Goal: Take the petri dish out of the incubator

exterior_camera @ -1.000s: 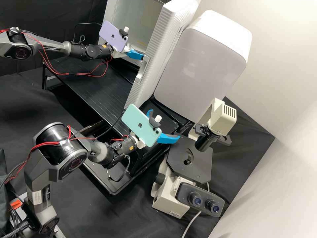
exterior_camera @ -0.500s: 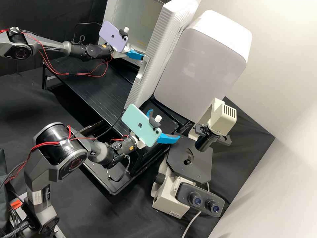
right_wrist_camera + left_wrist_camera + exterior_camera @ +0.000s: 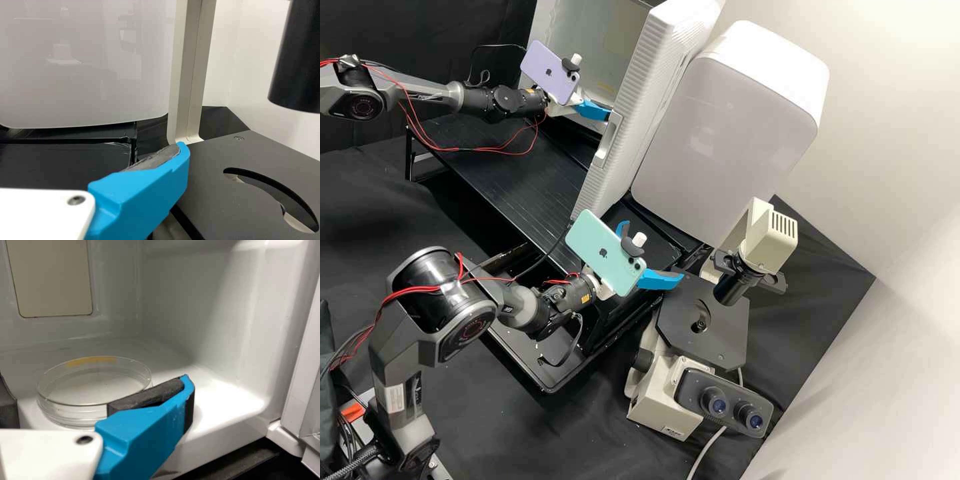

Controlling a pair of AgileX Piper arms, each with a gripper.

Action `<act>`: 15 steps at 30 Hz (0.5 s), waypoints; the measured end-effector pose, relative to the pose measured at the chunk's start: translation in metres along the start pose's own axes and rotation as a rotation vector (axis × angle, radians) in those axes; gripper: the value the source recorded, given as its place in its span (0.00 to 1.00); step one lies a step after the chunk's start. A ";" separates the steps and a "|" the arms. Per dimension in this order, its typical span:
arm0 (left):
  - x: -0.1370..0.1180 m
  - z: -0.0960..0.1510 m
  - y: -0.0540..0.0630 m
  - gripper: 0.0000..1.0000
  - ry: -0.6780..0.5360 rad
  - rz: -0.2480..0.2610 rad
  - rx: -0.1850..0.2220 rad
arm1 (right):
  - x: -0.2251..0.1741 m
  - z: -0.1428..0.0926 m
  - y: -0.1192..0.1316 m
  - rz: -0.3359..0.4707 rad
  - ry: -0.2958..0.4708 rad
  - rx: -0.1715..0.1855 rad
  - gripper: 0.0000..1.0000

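A clear petri dish (image 3: 92, 387) with its lid on lies on the white floor of the incubator (image 3: 633, 100), whose door stands open. My left gripper (image 3: 592, 111) is at the chamber's mouth and is open. Its blue finger (image 3: 150, 412) reaches in just beside the dish, and I cannot tell whether they touch. My right gripper (image 3: 663, 278) hangs open and holds nothing, low beside the incubator's front corner. The right gripper's finger (image 3: 145, 187) is at the edge of the black microscope stage (image 3: 250, 165).
A white microscope (image 3: 707, 373) with a black stage (image 3: 703, 327) and eyepieces stands right of the incubator. The open incubator door (image 3: 640, 113) juts out between the two arms. A black slatted shelf (image 3: 513, 180) runs in front of the chamber.
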 end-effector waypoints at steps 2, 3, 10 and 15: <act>0.000 0.000 0.001 0.00 0.000 -0.005 0.006 | 0.000 0.000 0.000 0.000 0.000 0.000 1.00; 0.000 0.000 0.001 0.00 0.002 -0.006 0.002 | 0.000 0.000 0.000 0.000 0.000 0.000 1.00; 0.000 0.000 0.002 0.00 0.009 -0.014 0.008 | 0.000 0.000 0.000 0.000 0.000 0.000 1.00; 0.000 0.001 0.004 0.00 0.008 -0.018 0.009 | 0.000 0.000 0.000 0.000 0.000 0.000 1.00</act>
